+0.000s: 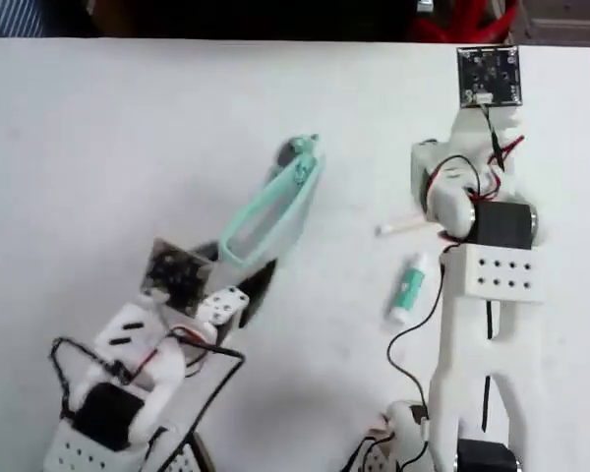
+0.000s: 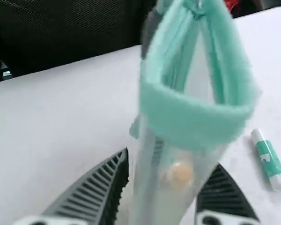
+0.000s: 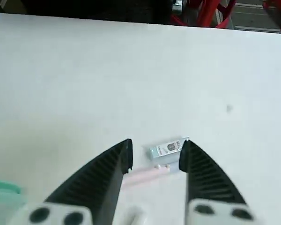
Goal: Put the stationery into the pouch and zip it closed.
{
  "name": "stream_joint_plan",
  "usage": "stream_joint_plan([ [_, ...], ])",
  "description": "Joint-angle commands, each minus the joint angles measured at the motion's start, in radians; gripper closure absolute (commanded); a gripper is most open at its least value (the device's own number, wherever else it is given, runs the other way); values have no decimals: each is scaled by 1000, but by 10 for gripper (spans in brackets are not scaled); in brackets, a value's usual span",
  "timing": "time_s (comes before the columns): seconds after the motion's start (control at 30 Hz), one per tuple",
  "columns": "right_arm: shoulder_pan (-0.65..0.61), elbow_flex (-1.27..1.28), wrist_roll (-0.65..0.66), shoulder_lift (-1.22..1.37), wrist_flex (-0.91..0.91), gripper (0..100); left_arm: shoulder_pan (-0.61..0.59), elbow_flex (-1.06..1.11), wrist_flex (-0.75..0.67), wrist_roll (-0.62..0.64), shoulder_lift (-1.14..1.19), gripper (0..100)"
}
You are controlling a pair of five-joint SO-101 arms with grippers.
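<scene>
Left pincer: the left gripper (image 1: 238, 295) (image 2: 171, 161), at 7 o'clock on the table, is clamping the lower end of the mint-green translucent zip pouch (image 1: 293, 192) (image 2: 192, 112), one finger pressing on each wall
Pouch: it is lying near the table's middle, long axis running from 7 to 1 o'clock, zip mouth gaping open; something pale orange (image 2: 180, 174) is showing through its wall, too blurred to name
Right pincer: the right gripper (image 3: 157, 143) is standing wide open and gripping nothing, fingertips pointing down at the white table (image 1: 128, 147)
Loose stationery: a thin pale pink stick (image 1: 405, 227) (image 3: 146, 176) is lying at 3 o'clock, partly under the right arm; a small teal-and-white labelled block (image 3: 166, 150), perhaps an eraser, is lying just beside it; a white glue stick with a teal label (image 1: 408, 287) (image 2: 268, 159) is lying at 4 o'clock, long axis near 12 to 6
Deciding relation: stick and block are lying just ahead of the right gripper's open fingers, so that arm is much the nearer; the stick's long axis is running nearly from one finger towards the other, so I judge a wrist turn is needed to pinch across it
Carry direction: the pouch mouth is lying at about 9 o'clock from the right arm
Stage: by my reading filling is under way, zipping not yet begun
</scene>
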Motion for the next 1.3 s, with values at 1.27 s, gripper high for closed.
stream_joint_plan([
  [1.27, -27, -14, 1033, 791, -236, 853, -44, 129, -86, 64, -269, 816],
])
